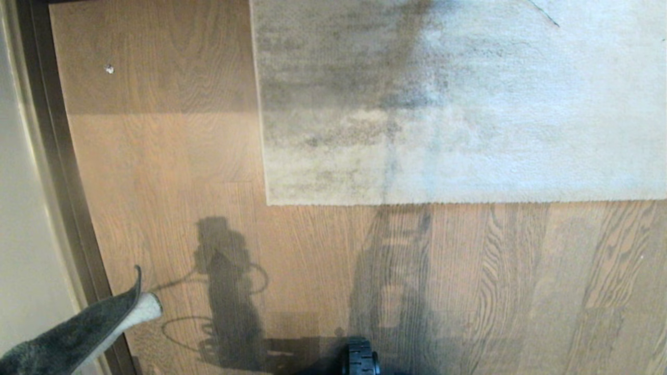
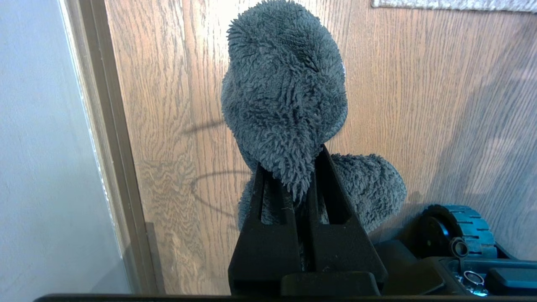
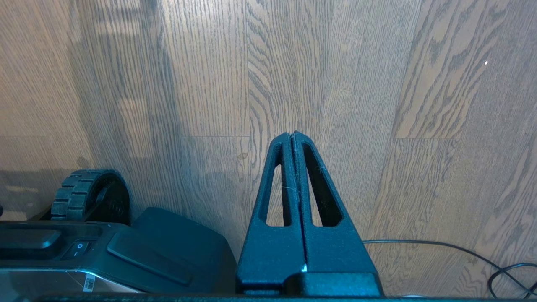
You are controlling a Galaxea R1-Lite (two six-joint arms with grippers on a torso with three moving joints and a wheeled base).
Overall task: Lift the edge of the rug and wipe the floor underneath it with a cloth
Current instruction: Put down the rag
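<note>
The large grey-beige short-pile rug with darker mottled streaks lies flat on the brown wood-grain plank floor [image 1: 172, 156], and its straight rug edge [image 1: 448, 200] runs across the head view, meeting a corner [image 1: 268, 202] towards the robot's left. A dark baseboard strip [image 1: 62, 172] borders the floor on the left, against a pale wall [image 1: 21, 208]. The small fuzzy dark grey cloth [image 2: 285, 96] with a white underside is clamped between the black fingers of the left gripper [image 2: 293, 167]; it bunches up above the fingertips and bulges out to one side of them, held clear of the planks and near the baseboard. In the head view the same cloth pokes in at the lower left corner, its pale underside showing at the tip, well apart from the rug. The right gripper [image 3: 292, 134] hangs over bare planks with its two black fingers pressed together and nothing between them. Beside it sit the robot's black base [image 3: 126, 251] and a ribbed black wheel [image 3: 86, 195], and a thin black cable [image 3: 440, 245] trails over the floor nearby. Shadows of the robot's arms fall on the planks in front of the rug.
</note>
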